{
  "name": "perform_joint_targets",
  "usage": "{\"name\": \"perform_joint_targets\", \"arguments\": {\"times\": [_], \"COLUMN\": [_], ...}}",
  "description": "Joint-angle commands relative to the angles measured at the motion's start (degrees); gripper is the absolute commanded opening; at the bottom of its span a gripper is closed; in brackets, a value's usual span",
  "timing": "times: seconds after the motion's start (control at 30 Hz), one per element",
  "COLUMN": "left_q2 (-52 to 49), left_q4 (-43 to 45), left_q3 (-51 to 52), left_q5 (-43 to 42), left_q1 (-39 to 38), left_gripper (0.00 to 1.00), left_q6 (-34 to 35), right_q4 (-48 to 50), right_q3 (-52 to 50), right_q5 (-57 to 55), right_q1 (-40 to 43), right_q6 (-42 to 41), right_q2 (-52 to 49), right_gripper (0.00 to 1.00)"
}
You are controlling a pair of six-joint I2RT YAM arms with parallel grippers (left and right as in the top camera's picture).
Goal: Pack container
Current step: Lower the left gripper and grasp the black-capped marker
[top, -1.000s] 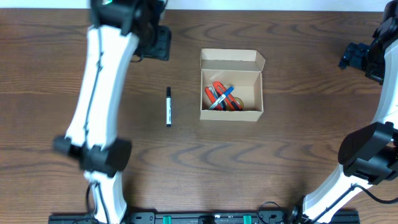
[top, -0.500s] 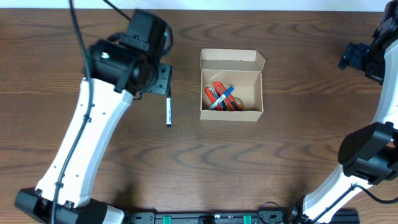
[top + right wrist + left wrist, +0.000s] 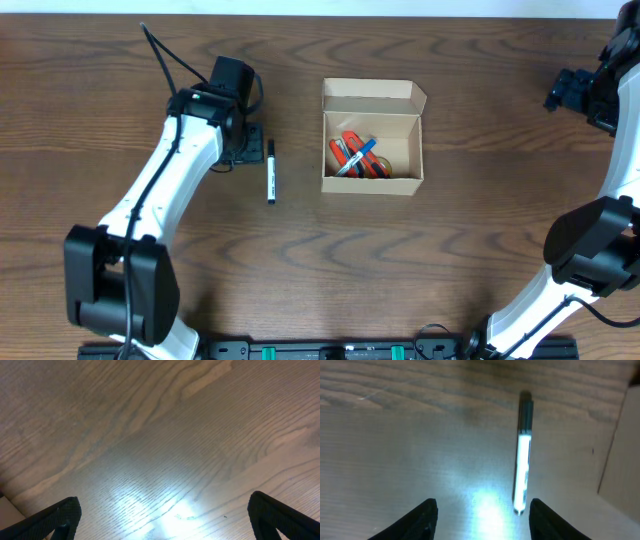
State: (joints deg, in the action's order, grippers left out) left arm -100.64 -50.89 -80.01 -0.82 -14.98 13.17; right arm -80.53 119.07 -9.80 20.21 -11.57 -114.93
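Hovering low w/ jaws apart: L gripper (image 3: 482,515), just beside marker (image 3: 524,455).

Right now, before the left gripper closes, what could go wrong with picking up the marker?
The marker lies near one finger of the open left gripper, not centred, so closing may push or roll it away. The container holds crossed items, so the marker may rest on them and stick out.

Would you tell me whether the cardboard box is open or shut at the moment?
Open. The flap of the container is folded back, and orange and blue items show inside.
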Motion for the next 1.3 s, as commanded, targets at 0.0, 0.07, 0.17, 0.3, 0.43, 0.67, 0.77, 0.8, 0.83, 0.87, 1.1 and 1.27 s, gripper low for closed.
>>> {"name": "perform_joint_targets", "arguments": {"times": [0.0,0.07,0.17,0.3,0.43,0.67,0.77,0.8,0.83,0.87,1.1,1.27], "left_q2": [-2.3,-3.8,-5.2,-6.7,-7.9,-10.1,-11.7,-12.5,-13.0,-13.6,-16.3,-16.5], "left_q4": [0.7,0.7,0.8,1.8,3.3,3.3,3.2,3.2,3.1,3.2,3.3,3.6], "left_q3": [0.1,0.1,0.1,0.1,0.1,0.2,0.2,0.2,0.2,0.2,0.2,0.2], "left_q5": [1.4,1.4,0.8,0.8,0.6,-0.7,-0.8,-0.7,-1.2,-1.7,-2.2,-2.2], "left_q1": [-0.5,-0.9,-1.9,-3.8,-5.4,-5.4,-5.4,-5.4,-5.4,-5.4,-5.4,-5.4], "left_gripper": [0.58,0.58,0.58,0.58,0.58,0.55,0.54,0.54,0.54,0.54,0.54,0.52], "left_q6": [4.7,6.3,7.7,7.7,7.7,5.7,4.5,4.5,4.3,3.8,3.2,3.0], "right_q4": [0.0,0.0,0.0,0.0,0.0,0.0,0.0,0.0,0.0,0.0,0.0,0.0], "right_q3": [-0.2,-0.2,-0.2,-0.2,-0.2,-0.2,-0.2,-0.2,-0.2,-0.2,-0.2,-0.2], "right_q5": [0.0,0.0,0.0,0.0,0.0,0.0,0.0,0.0,0.0,0.0,0.0,0.0], "right_q1": [0.0,0.0,0.0,0.0,0.0,0.0,0.0,0.0,0.0,0.0,0.0,0.0], "right_q6": [-0.8,-0.8,-0.8,-0.8,-0.8,-0.8,-0.8,-0.8,-0.8,-0.8,-0.8,-0.8], "right_q2": [0.4,0.4,0.4,0.4,0.4,0.4,0.4,0.4,0.4,0.4,0.4,0.4], "right_gripper": [0.99,0.99,0.99,0.99,0.99,0.99,0.99,0.99,0.99,0.99,0.99,0.99]}}
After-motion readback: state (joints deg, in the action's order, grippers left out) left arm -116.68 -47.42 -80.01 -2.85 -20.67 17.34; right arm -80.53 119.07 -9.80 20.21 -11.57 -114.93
